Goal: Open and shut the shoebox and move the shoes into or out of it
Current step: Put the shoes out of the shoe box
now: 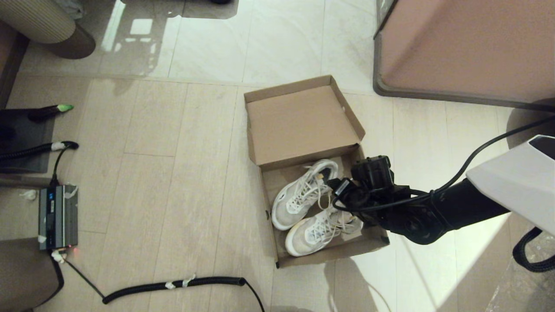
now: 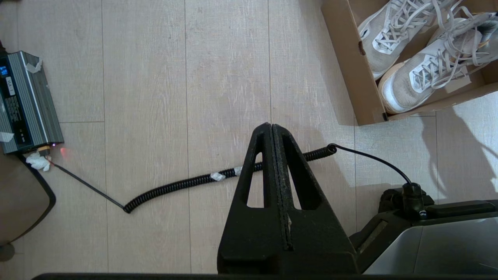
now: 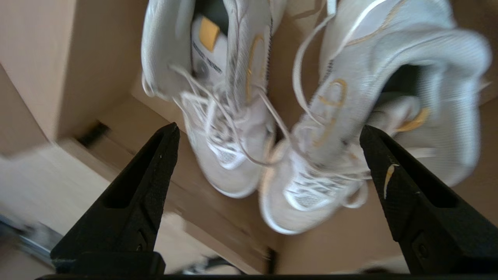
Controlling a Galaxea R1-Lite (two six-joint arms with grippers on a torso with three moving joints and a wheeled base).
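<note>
1. The plain brown cardboard shoebox point(image 1: 303, 173) sits on the pale tiled floor point(image 1: 173, 173), its hinged lid laid back flat and fully open.
2. The pair of white and light grey lace-up sneakers point(image 1: 310, 206) lies side by side inside it, toes toward the robot's left.
3. The right gripper point(image 3: 268, 132) hangs over the heel ends of the pair, jaws spread wide and holding nothing.
4. The left gripper point(image 2: 272, 128) is parked above bare floor near a black coiled cable point(image 2: 218, 177), fingers pressed together and empty.
5. Step in hand, by my reading: reaching in for the shoes (the lid is already dealt with). Next it must descend and pinch a heel collar, clear of the loose laces.
</note>
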